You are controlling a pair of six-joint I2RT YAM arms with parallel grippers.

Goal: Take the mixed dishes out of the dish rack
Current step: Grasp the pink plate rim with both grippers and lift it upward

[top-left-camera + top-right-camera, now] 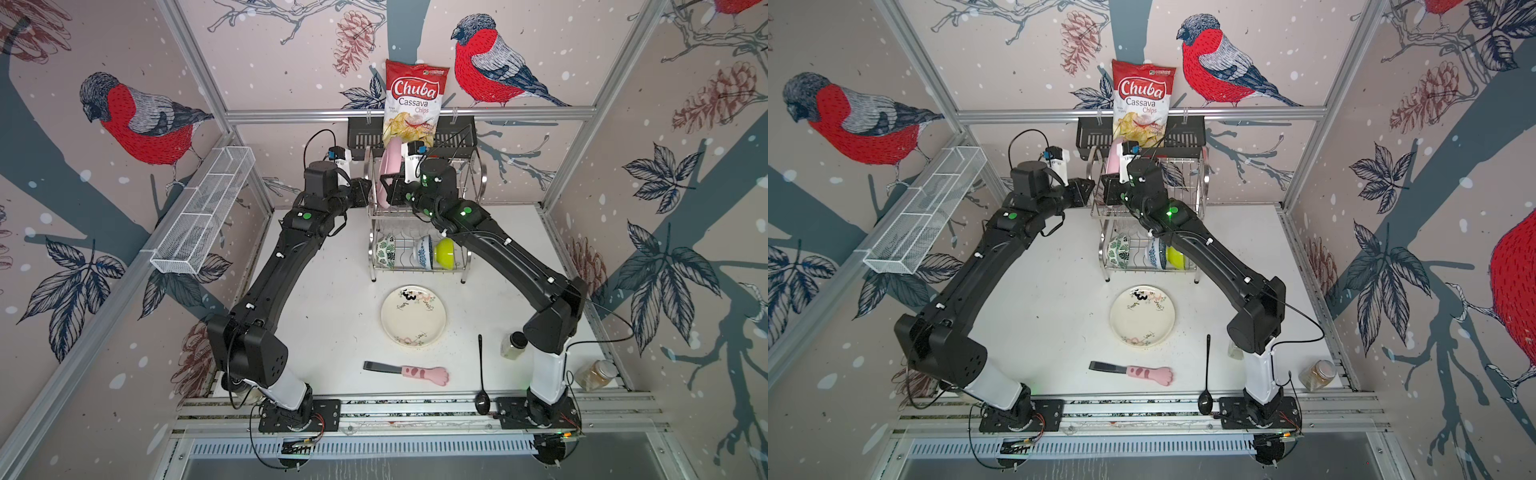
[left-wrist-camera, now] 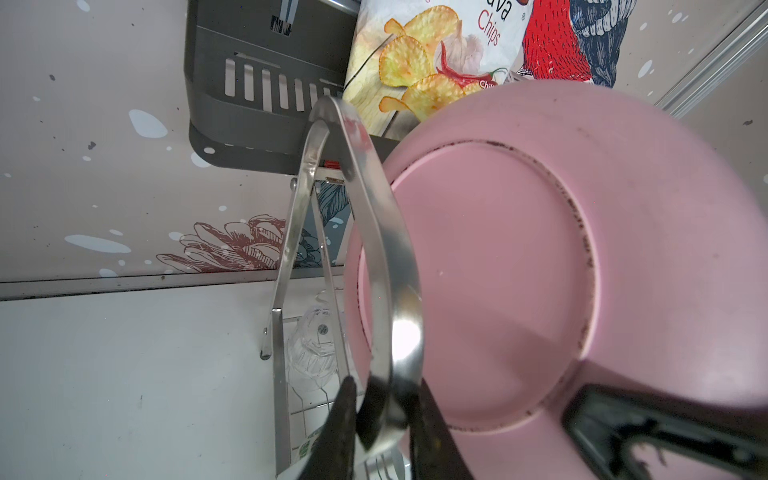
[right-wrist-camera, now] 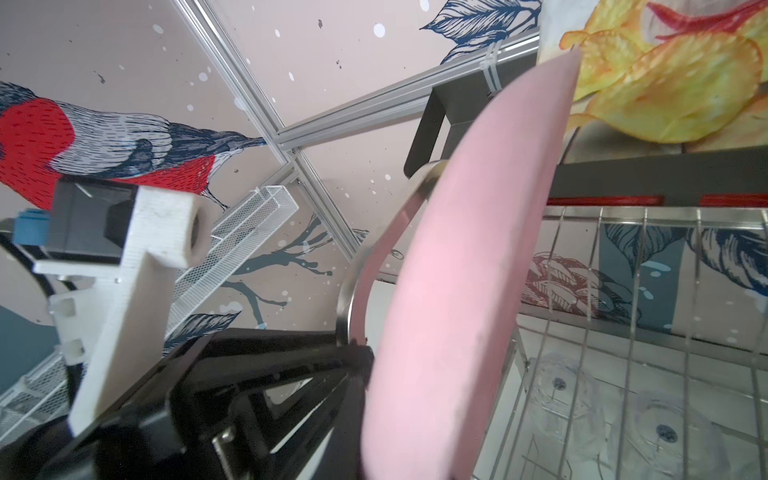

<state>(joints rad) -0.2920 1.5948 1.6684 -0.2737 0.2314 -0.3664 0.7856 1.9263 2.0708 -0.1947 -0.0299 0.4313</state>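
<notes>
Left wrist view: the left gripper (image 2: 384,401) is closed around the curved steel side handle (image 2: 374,232) of the dish rack (image 1: 482,176), one black finger on each side of the band. The right gripper (image 2: 590,409) has one finger laid against the back of the pink plate's (image 2: 498,270) rim. The other finger is hidden behind the plate, so it looks pinched on that rim rather than open.

The step in hand appears to be drawing this plate out of the upper tier. To do it well, the lift should go straight up along the slot wires with the plate on edge, since the handle stands just beside it at 9 o'clock. The chip bag (image 1: 411,99) and black basket (image 1: 365,135) crowd the 12 o'clock side. The left claw's grip should hold the rack down while the plate comes free.

The plate is round, matte pink and stands nearly upright at the 9 o'clock end of the upper tier. Its back shows a raised foot ring with dark scuffs.

In a top view, the lower tier holds the green-leaf bowl (image 1: 384,249), blue-white bowl (image 1: 426,251) and lime bowl (image 1: 446,252). A decorated white plate (image 1: 413,316) lies flat on the table at the rack's 6 o'clock, with free table beside it for the pink one.
</notes>
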